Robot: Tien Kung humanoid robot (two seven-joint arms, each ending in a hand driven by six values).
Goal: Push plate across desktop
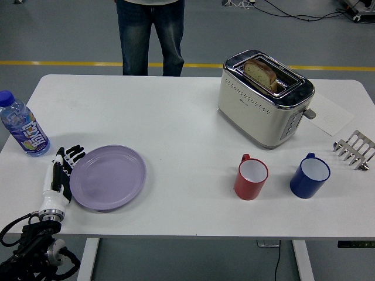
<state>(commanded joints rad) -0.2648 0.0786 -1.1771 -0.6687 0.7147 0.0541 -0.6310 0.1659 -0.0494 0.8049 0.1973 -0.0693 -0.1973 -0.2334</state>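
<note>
Little here can be read. The water bottle (pixel 23 132) at the tabletop's (pixel 176 117) left edge wears a blue and purple label with large white characters, too blurred to make out. The cream toaster (pixel 263 99) near the far right corner carries a small dark mark low on its front face, too small to read.

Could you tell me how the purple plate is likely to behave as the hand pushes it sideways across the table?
The purple plate sits flat and low, so it should slide, not tip. On the smooth white table it probably glides easily. The left hand presses its left rim, so an off-centre push may rotate it slightly.
</note>
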